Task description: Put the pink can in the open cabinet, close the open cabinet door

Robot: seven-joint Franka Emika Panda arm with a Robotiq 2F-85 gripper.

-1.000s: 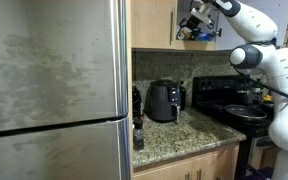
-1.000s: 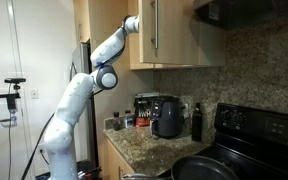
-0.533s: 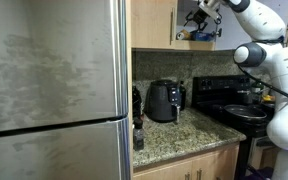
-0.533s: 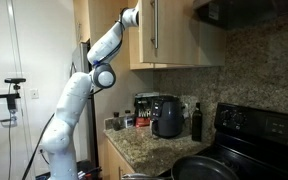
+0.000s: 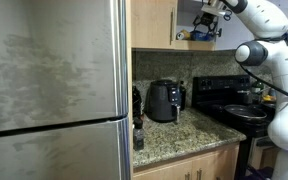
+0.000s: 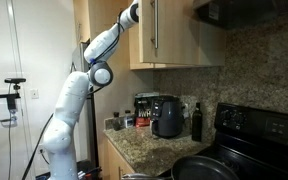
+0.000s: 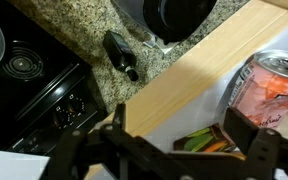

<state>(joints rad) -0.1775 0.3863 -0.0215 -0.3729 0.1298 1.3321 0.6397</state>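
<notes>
The pink can (image 7: 270,88) lies on its side on the white shelf of the open cabinet (image 5: 199,38), just past the right finger in the wrist view. My gripper (image 7: 176,120) is open and holds nothing; its jaws are wide apart over the shelf's wooden front edge (image 7: 184,75). In both exterior views the gripper (image 5: 208,12) is high at the cabinet's opening, and the arm (image 6: 109,40) reaches up to it. The open cabinet door cannot be told apart from the cabinet front (image 6: 179,35).
Yellow and blue packages (image 5: 194,35) lie on the shelf, and a green-orange package (image 7: 206,142) shows between my fingers. Below are the granite counter (image 5: 169,135), black air fryer (image 5: 164,100), a dark bottle (image 7: 121,55), black stove (image 5: 234,105) and steel fridge (image 5: 54,90).
The gripper and wrist have risen a little and drawn back at the cabinet opening. The can stays on the shelf.
</notes>
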